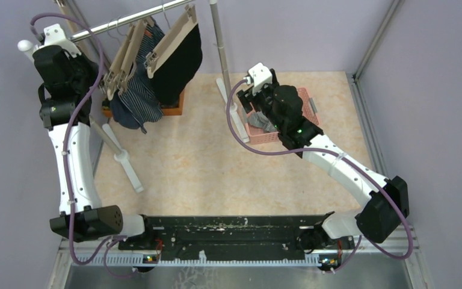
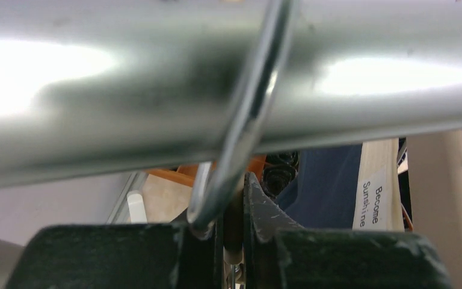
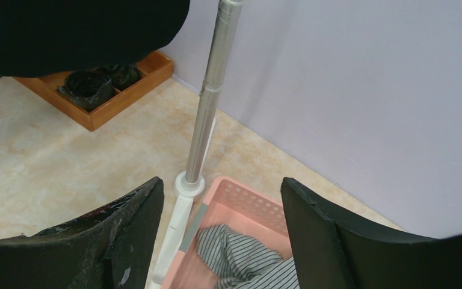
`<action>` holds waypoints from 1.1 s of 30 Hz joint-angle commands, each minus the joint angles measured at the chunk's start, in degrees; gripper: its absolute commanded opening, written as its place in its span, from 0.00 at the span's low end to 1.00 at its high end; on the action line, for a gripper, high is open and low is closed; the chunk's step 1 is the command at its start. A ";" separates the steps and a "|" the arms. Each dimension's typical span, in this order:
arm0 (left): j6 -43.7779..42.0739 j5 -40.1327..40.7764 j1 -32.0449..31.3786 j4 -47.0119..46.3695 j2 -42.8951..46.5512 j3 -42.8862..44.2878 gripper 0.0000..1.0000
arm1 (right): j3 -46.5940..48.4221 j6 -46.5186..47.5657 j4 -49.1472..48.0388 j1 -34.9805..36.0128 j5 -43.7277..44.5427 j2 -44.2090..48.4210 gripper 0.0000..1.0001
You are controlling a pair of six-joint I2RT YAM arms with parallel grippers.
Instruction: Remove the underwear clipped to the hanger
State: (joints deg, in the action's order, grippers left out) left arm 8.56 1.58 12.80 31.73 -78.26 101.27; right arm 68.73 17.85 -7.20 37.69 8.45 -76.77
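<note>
In the left wrist view the left gripper (image 2: 231, 205) has its jaws drawn almost together, leaving only a thin slit. Something pale sits in that slit, but it cannot be told whether it is pinched. The wire hanger hook (image 2: 252, 108) curves over the shiny rail (image 2: 96, 90) across the top of the frame and ends on the left-hand finger (image 2: 126, 253). At lower right, behind the fingers, navy cloth (image 2: 325, 180) hangs beside a pale strip (image 2: 376, 192) printed "Become Sunshine".

In the right wrist view the right gripper (image 3: 221, 183) has its jaws spread wide with nothing between them. Below the gap at bottom centre lies a pink basket (image 3: 246, 201) holding striped cloth (image 3: 240, 259). The rack's upright pole (image 3: 207, 108) rises at centre. Black underwear (image 3: 78, 30) fills the upper left, above a wooden tray (image 3: 96, 123) with dark rolled socks (image 3: 87, 84).

In the top view, at upper left, the black underwear and the navy-striped underwear (image 1: 138, 99) hang clipped to wooden hangers (image 1: 129, 51) on the rail, over the tray. The left arm reaches up to those hangers. The right arm leans over the basket at centre right of the table (image 1: 204, 162).
</note>
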 commanded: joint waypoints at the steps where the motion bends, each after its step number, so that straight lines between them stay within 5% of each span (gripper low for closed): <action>1: 0.52 1.06 0.52 1.04 2.61 -3.05 0.05 | 2.03 -0.04 -2.11 0.13 -1.25 1.13 0.71; 15: 0.41 0.50 0.47 -2.02 5.45 -5.99 0.40 | 1.84 -0.11 -1.37 1.31 -0.94 1.16 0.71; 33: 0.61 0.98 0.47 1.65 15.41 -7.12 0.52 | 1.84 0.30 -0.99 2.10 -3.36 2.16 0.71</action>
State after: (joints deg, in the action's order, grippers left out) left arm 9.06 2.35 12.91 31.48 -65.93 94.70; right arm 68.73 17.93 -6.35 39.00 7.25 -76.77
